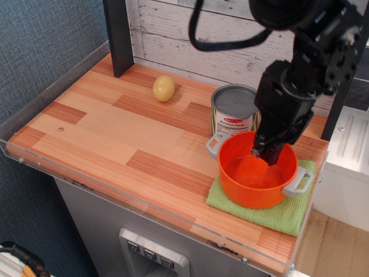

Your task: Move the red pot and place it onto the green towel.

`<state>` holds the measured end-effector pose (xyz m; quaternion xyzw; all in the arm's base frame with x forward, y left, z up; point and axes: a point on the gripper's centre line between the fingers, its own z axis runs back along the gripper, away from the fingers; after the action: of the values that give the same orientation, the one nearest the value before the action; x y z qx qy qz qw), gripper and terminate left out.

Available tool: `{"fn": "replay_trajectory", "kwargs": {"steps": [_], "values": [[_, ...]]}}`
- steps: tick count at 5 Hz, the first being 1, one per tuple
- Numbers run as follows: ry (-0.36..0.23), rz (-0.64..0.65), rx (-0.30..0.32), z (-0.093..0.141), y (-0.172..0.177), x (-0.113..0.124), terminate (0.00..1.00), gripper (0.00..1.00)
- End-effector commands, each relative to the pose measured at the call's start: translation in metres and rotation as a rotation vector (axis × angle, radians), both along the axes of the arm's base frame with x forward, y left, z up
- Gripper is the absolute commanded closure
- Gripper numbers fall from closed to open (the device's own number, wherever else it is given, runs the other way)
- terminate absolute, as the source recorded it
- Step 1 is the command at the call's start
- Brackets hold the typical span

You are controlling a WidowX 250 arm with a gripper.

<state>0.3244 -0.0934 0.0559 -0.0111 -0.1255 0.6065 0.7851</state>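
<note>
The red pot [251,186], orange-red with two light grey side handles, sits on the green towel [283,217] at the table's front right corner. The towel shows under the pot's front and right sides. My gripper [267,154] comes down from above at the pot's far rim. Its fingers are closed on that rim, one inside the pot. The pot's far wall is partly hidden behind the gripper.
A silver tin can [233,109] with a green label stands right behind the pot, almost touching its left handle. A yellow potato-like object [164,88] lies at the back middle. A black post [118,34] stands at the back left. A clear rim [115,193] edges the table front.
</note>
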Motion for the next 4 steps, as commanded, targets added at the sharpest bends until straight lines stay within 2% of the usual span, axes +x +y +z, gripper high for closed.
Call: {"fn": "replay_trajectory", "kwargs": {"steps": [1,2,3,4], "values": [[-0.103,-0.059,-0.029,0.052,0.006,0.001,0.0,0.0],[-0.132,-0.151,0.01,0.07,0.015,-0.005,0.0,0.0],[-0.085,-0.291,0.022,0.079,0.033,-0.011,0.0,0.0],[-0.08,-0.504,0.131,0.095,0.058,-0.015,0.0,0.0]]}}
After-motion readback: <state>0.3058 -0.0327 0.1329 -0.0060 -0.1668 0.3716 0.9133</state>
